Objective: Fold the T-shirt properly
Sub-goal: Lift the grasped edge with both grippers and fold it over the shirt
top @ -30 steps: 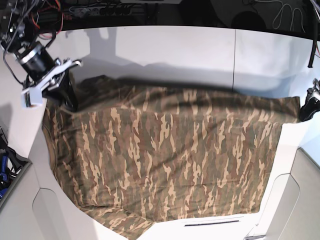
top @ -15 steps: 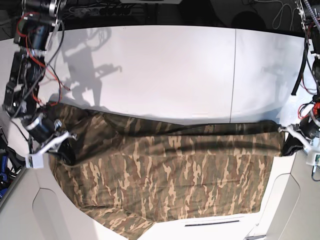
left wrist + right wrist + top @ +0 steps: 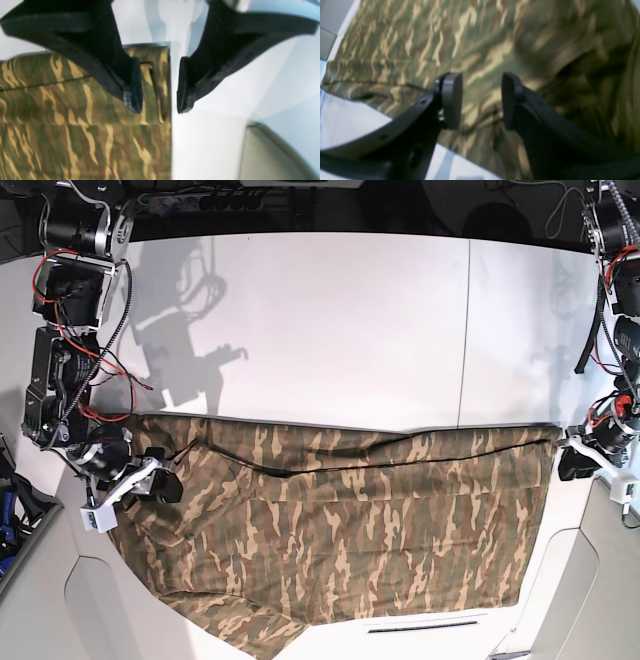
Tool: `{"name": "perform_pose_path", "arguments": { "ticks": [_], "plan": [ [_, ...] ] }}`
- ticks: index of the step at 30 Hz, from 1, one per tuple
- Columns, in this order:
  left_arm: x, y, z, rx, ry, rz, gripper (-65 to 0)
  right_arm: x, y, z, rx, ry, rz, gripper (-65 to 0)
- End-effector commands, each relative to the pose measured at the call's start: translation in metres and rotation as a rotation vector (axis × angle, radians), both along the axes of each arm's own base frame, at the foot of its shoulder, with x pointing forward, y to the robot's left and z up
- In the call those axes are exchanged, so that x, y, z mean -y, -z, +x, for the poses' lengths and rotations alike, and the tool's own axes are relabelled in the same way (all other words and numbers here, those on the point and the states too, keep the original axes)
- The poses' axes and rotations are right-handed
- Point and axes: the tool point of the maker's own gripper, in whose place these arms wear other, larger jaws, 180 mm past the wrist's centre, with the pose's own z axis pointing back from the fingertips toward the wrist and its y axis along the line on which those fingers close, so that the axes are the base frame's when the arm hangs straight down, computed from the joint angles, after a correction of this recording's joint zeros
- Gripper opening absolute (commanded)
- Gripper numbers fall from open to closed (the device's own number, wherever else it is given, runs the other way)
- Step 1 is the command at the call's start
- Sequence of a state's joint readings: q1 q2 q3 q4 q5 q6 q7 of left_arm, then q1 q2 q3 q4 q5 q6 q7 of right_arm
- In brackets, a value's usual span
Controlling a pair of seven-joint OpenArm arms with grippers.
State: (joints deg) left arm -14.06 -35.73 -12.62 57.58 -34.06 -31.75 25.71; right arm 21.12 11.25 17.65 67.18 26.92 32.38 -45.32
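Observation:
The camouflage T-shirt (image 3: 340, 520) lies flat across the near half of the white table, its far part folded over toward the front. At the shirt's left end my right gripper (image 3: 160, 485) hovers just above the cloth. In the right wrist view it (image 3: 480, 100) is open, and only the T-shirt (image 3: 482, 37) shows below the gap. My left gripper (image 3: 572, 462) is at the shirt's right edge. The left wrist view shows it (image 3: 157, 105) open over the folded edge of the T-shirt (image 3: 62, 112), holding nothing.
The bare white table (image 3: 330, 330) stretches behind the shirt, with a seam (image 3: 466, 330) running front to back. Grey panels (image 3: 600, 580) flank the front corners. Cables and dark equipment line the back edge. A blue object (image 3: 8, 515) sits at the far left.
Both grippers drew the shirt's far edge toward the front, folding it over. They were shut on the cloth and have now opened and let it go.

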Motion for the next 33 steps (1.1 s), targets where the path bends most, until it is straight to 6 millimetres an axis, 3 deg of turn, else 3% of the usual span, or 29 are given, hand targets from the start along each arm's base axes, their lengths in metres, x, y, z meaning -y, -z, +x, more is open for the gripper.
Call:
{"name": "perform_pose_path", "arguments": {
  "ticks": [1, 8, 12, 14, 19, 21, 25, 33],
  "plan": [
    [-0.011, -0.028, 0.01, 0.074, -0.009, 0.005, -39.3, 0.011, -0.03, 0.014, 0.078, 0.02, 0.008, -39.1],
    [-0.032, -0.029, -0.013, 0.062, -0.103, -0.153, -38.9, 0.048, -0.029, -0.004, -0.005, 0.105, 0.064, -39.1],
    [-0.037, -0.027, -0.021, 0.08, -0.133, -0.191, -26.2, 0.077, -0.023, -0.014, 0.021, 0.213, 0.093, -39.1],
    [-0.035, -0.021, -0.024, 0.068, -0.133, -0.198, -23.3, 0.094, -0.011, -0.026, 0.02, 0.275, 0.081, -39.1],
    [-0.017, 0.005, -0.035, 0.028, -0.126, -0.24, -23.3, 0.13, 0.022, -0.068, -0.019, 0.441, 0.08, -39.1],
    [-0.007, 0.014, -0.035, 0.019, -0.126, -0.265, -23.3, 0.14, 0.029, -0.079, -0.018, 0.493, 0.079, -35.8],
    [0.004, 0.029, -0.035, 0.024, -0.14, -0.29, -23.3, 0.146, 0.034, -0.088, -0.012, 0.524, 0.072, -27.8],
    [0.006, 0.058, -0.037, 0.006, -0.218, -0.316, -23.3, 0.132, 0.039, -0.081, -0.005, 0.49, 0.069, -27.8]
  ]
}}
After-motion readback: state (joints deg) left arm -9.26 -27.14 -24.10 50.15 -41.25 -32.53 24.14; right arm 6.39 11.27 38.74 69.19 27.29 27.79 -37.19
